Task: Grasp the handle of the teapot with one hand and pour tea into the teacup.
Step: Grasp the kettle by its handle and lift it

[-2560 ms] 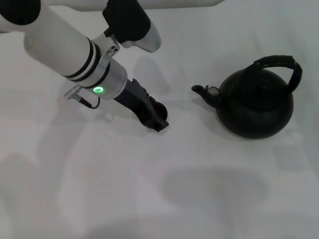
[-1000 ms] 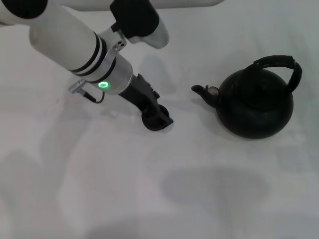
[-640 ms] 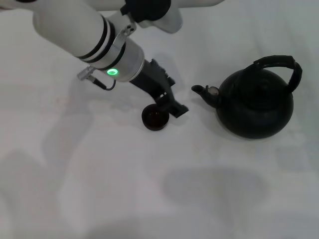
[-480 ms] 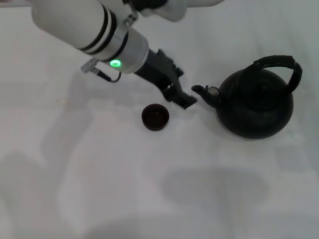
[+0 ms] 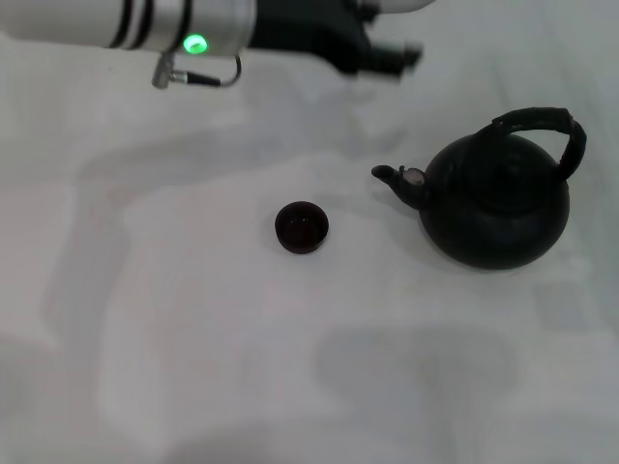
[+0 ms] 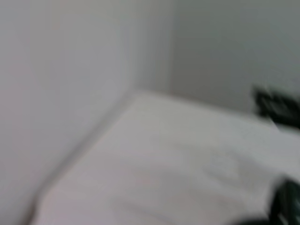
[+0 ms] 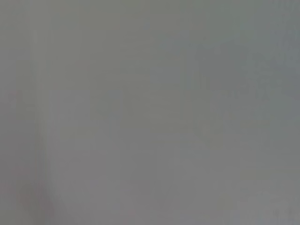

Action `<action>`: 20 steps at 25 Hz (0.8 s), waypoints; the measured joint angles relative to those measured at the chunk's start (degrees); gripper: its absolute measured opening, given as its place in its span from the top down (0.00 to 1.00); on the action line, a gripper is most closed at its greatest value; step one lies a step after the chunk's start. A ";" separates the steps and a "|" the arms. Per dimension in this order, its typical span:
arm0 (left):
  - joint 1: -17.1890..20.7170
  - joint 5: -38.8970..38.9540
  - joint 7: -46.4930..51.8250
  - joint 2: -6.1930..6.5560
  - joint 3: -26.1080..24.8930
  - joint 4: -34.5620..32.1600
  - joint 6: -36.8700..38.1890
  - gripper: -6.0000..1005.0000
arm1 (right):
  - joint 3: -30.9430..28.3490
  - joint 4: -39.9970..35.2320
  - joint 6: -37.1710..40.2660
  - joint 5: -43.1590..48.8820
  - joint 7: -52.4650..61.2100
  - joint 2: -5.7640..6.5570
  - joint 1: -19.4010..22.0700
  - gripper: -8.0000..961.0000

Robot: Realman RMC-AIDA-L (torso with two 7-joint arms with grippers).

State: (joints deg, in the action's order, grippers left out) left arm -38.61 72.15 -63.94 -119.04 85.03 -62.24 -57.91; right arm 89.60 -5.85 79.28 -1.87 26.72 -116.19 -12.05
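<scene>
- At the far left of the head view, the left arm (image 5: 116, 19) lies along the top edge, white with black bands and a green lamp (image 5: 195, 43) lit on its wrist.
- Left claw (image 5: 392, 56): raised off the bench, well apart from the cup and the teapot; its tip is smeared, so whether it is spread or pressed together cannot be told. It pinches nothing that can be seen.
- Bench (image 5: 193, 338): white and plain, with soft grey shadows.
- Teacup (image 5: 302, 227): small, round, dark, with no handle; it stands upright on the bench near the middle, well apart from the claw, to the left of the teapot's spout and not touching it.
- Spout (image 5: 392, 178): short and curved, pointing left toward the teacup, with a metal-tipped stopper (image 5: 414, 177) just behind it.
- Teapot (image 5: 498, 208): large, round, matte black, upright on the bench at the right.
- Handle (image 5: 551, 126): a black arched hoop over the teapot's top, leaning toward the right side; nothing touches it.
- Right claw: not seen in any view; the right wrist view shows only flat grey.
</scene>
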 joint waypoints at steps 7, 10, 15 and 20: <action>10.47 29.47 -17.39 0.03 -3.10 2.93 11.07 0.22 | -0.07 -0.35 0.08 -1.27 0.78 0.01 0.00 0.11; 11.82 35.57 -21.76 0.01 -4.13 5.15 11.25 0.23 | -0.07 -0.74 0.12 -1.58 5.60 0.23 -0.11 0.11; 13.06 53.37 -37.86 -0.08 -7.04 16.03 11.28 0.23 | 0.59 -0.82 1.51 -1.15 10.86 0.50 -0.57 0.12; 13.85 73.53 -55.83 -0.18 -6.95 26.14 8.64 0.23 | 3.64 -0.83 4.52 -0.94 18.39 0.78 -0.68 0.12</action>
State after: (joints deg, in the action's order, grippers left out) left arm -24.76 145.68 -119.77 -119.22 78.08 -36.10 -49.27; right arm 93.24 -6.68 83.80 -2.81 45.10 -115.41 -12.73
